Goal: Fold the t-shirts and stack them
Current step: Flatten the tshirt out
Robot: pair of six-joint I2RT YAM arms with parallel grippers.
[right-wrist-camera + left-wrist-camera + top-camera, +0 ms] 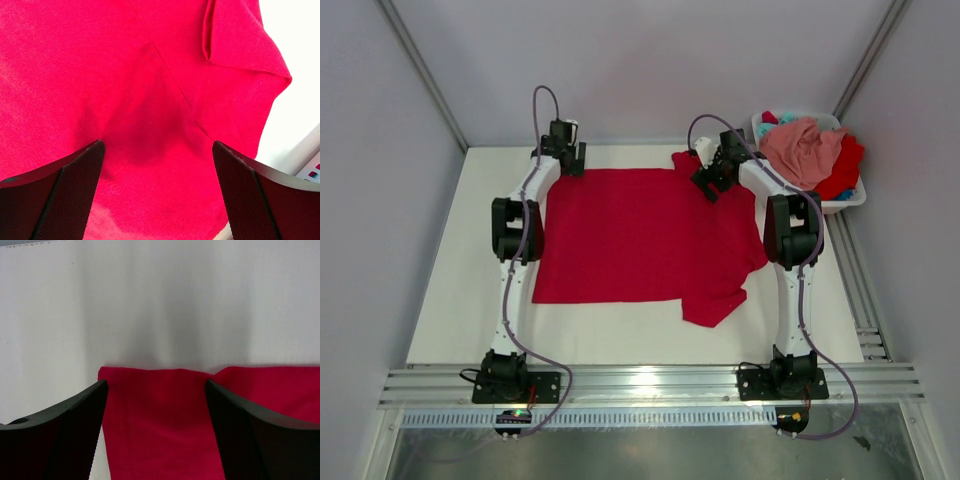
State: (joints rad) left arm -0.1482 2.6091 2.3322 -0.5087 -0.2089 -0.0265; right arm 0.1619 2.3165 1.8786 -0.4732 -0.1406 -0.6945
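Observation:
A bright red t-shirt (640, 235) lies spread wide on the white table (450, 300), one sleeve at the near right and one at the far right. My left gripper (572, 165) is open above the shirt's far left corner (160, 410), holding nothing. My right gripper (712, 183) is open above the far right sleeve seam (165, 115), holding nothing. More t-shirts, salmon pink (804, 148), red (842, 168) and a bit of teal (786, 124), are piled in the basket at the far right.
A white plastic basket (847, 203) stands off the table's far right corner, close to the right arm. Grey walls stand around the table. A metal rail (640, 385) runs along the near edge by the arm bases.

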